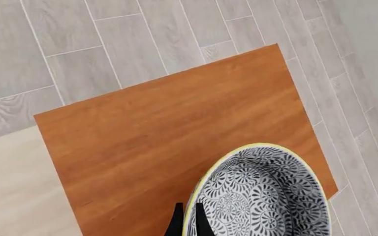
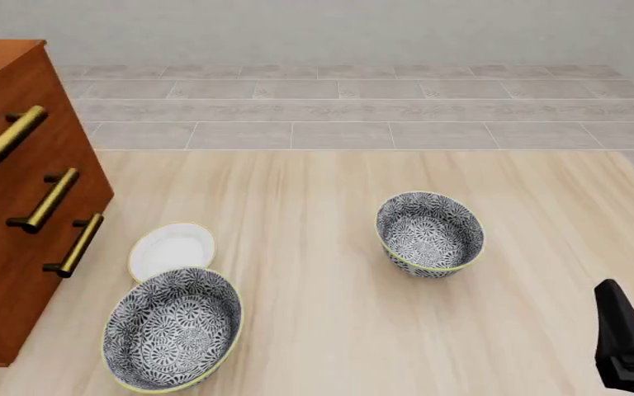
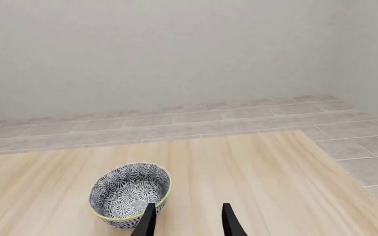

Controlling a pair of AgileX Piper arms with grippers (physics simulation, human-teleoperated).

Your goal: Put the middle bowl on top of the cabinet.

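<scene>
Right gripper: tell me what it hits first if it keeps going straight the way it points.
Probably the bare table. The right gripper is open and aims past the patterned bowl, which sits off its line beside one finger. Depth is unclear.

Left wrist view looks straight down on the cabinet [image 1: 175, 147] — its flat reddish-brown wooden top fills the middle of the picture, grain running across it, edges and corners sharp. A patterned bowl [image 1: 261, 196], dark grey-and-white floral inside with a pale yellow-green rim, sits over the top near one corner, partly cut off by the picture's edge. The left gripper [image 1: 185, 221] shows only as two dark fingertips [image 1: 175, 223], one on each side of the bowl's rim — pinching it. Beyond the cabinet lie grey floor tiles [image 1: 110, 44] and a strip of pale wooden table [image 1: 15, 187]
</scene>
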